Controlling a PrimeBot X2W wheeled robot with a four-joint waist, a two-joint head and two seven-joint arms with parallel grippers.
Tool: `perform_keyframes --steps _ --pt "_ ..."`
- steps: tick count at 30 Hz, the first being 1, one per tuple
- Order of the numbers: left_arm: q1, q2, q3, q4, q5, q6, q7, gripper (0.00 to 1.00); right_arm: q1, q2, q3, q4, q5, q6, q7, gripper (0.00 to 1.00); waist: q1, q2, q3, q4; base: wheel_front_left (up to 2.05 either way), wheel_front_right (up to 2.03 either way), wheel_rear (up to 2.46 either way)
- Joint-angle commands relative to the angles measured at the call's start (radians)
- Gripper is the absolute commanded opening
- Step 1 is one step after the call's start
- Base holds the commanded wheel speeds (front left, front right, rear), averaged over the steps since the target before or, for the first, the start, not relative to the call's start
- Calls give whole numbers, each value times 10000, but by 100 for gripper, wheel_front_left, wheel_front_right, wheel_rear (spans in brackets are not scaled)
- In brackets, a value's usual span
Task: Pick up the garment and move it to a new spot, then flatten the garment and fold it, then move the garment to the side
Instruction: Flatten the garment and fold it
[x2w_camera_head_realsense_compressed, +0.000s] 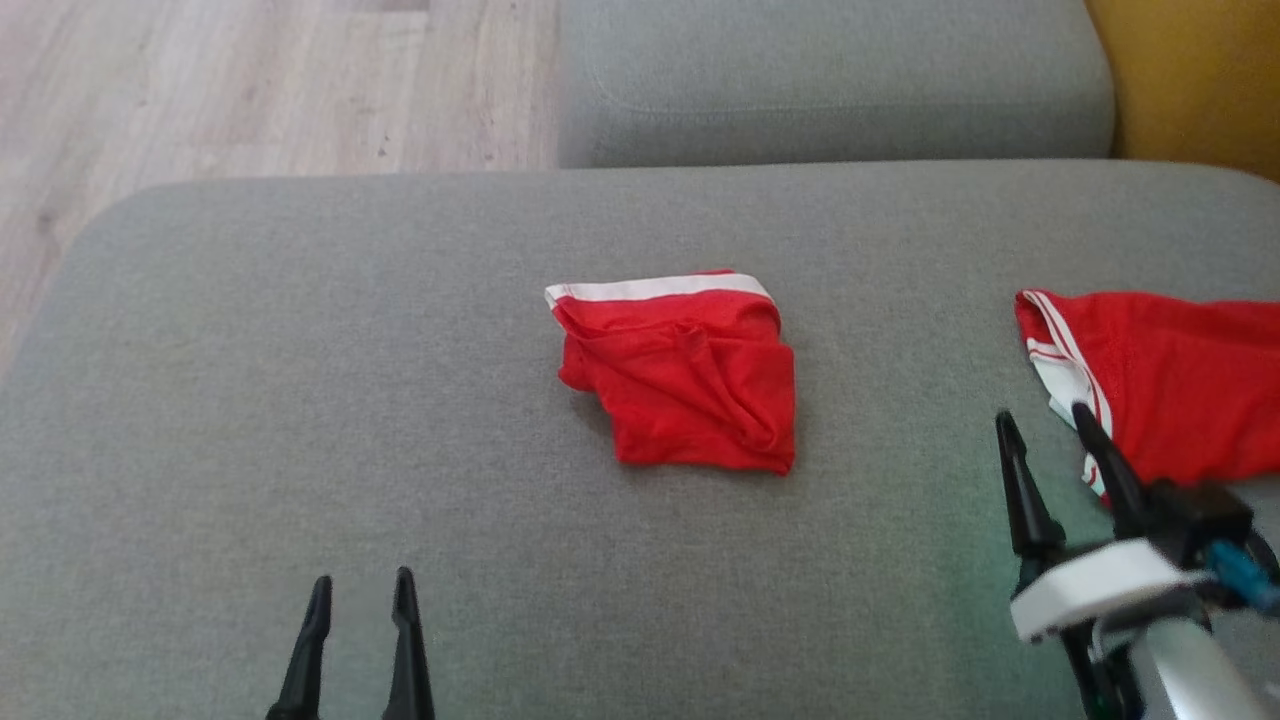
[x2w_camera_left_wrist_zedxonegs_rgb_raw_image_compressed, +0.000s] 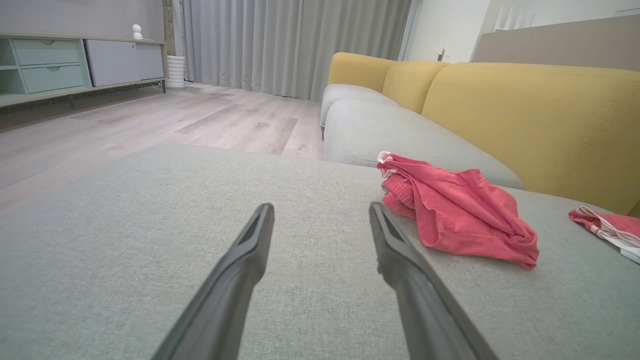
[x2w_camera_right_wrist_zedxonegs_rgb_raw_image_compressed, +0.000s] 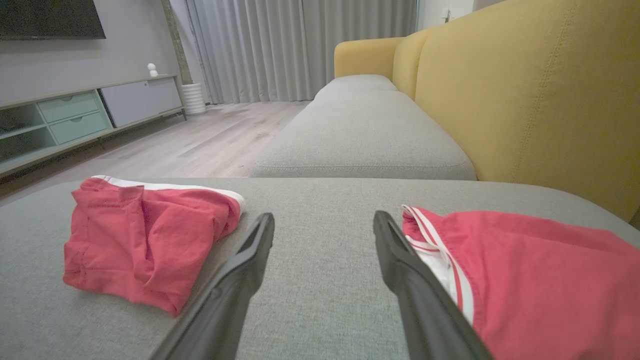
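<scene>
A red garment (x2w_camera_head_realsense_compressed: 690, 380) with a white waistband lies bunched in a rough square at the middle of the grey sofa cushion (x2w_camera_head_realsense_compressed: 300, 350); it also shows in the left wrist view (x2w_camera_left_wrist_zedxonegs_rgb_raw_image_compressed: 460, 215) and the right wrist view (x2w_camera_right_wrist_zedxonegs_rgb_raw_image_compressed: 145, 235). A second red garment (x2w_camera_head_realsense_compressed: 1170, 380) with white stripes lies spread at the right edge (x2w_camera_right_wrist_zedxonegs_rgb_raw_image_compressed: 540, 280) (x2w_camera_left_wrist_zedxonegs_rgb_raw_image_compressed: 607, 227). My left gripper (x2w_camera_head_realsense_compressed: 362, 578) (x2w_camera_left_wrist_zedxonegs_rgb_raw_image_compressed: 321, 206) hovers open near the front edge, well short of the middle garment. My right gripper (x2w_camera_head_realsense_compressed: 1042, 413) (x2w_camera_right_wrist_zedxonegs_rgb_raw_image_compressed: 324, 215) is open, its right finger at the striped garment's left hem, holding nothing.
A second grey cushion (x2w_camera_head_realsense_compressed: 830, 80) lies beyond, with the yellow backrest (x2w_camera_right_wrist_zedxonegs_rgb_raw_image_compressed: 525, 100) on the right. Wood floor (x2w_camera_head_realsense_compressed: 200, 90) lies off the cushion's far left. A low cabinet (x2w_camera_left_wrist_zedxonegs_rgb_raw_image_compressed: 75, 60) and curtains (x2w_camera_left_wrist_zedxonegs_rgb_raw_image_compressed: 280, 45) stand across the room.
</scene>
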Motion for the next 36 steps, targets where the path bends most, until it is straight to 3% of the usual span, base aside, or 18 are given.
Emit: perform_keyframes --steps 1,5,6,7,8,9,14,26,32,36 --pt "-125 -66 417 -328 107 -11 -95 100 -68 25 -37 -556 -236 67 -99 100 1 -1 -104 68 0 0 0" --pt "-22 -66 549 -379 219 -142 -95 100 394 462 -430 -1238 -677 67 30 100 1 -1 -32 219 0 0 0" --pt "-40 -66 568 -392 238 -164 -95 100 343 527 -352 -1328 -713 67 121 83 1 -1 31 251 0 0 0" --pt "-77 -66 582 -406 261 -187 -95 100 234 580 -241 -1399 -747 67 222 19 1 -1 126 285 0 0 0" --pt "-77 -66 582 -406 261 -187 -95 100 234 580 -241 -1399 -747 67 222 19 1 -1 126 285 0 0 0" --pt "-135 -66 590 -413 279 -213 -95 100 71 620 -56 -1429 -791 67 363 0 1 -1 228 323 0 0 0" --pt "-450 -66 541 -358 273 -285 -95 100 -1312 1005 915 -804 -1011 67 881 0 1 -1 665 466 0 0 0" --pt "-1008 -66 69 -126 -3 -211 -95 100 -3925 1609 2351 3434 -1397 67 800 0 1 -1 1084 1167 0 0 0" --pt "-1157 -66 -3 -120 -55 -186 -95 100 -4752 1652 2735 4678 -1275 67 608 0 1 -1 1293 1330 0 0 0" --pt "-1257 -66 -52 -90 -61 -182 -95 100 -5101 1656 3611 4997 -852 67 544 0 1 -1 1376 1416 0 0 0"
